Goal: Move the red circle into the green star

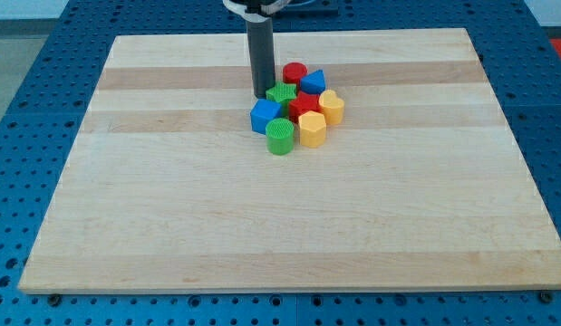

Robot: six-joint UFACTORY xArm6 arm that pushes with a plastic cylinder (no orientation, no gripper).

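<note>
The red circle (294,73) sits at the top of a tight cluster of blocks, near the top middle of the wooden board (171,208). The green star (281,94) lies just below and left of it, touching it. My tip (261,94) rests on the board right at the green star's left edge, left and below the red circle. The dark rod rises straight up from there to the view's top.
The cluster also holds a blue block (314,81) right of the red circle, a red star (304,105), a blue cube (265,116), a green cylinder (279,137), and two yellow blocks (332,107) (312,130). Blue perforated table surrounds the board.
</note>
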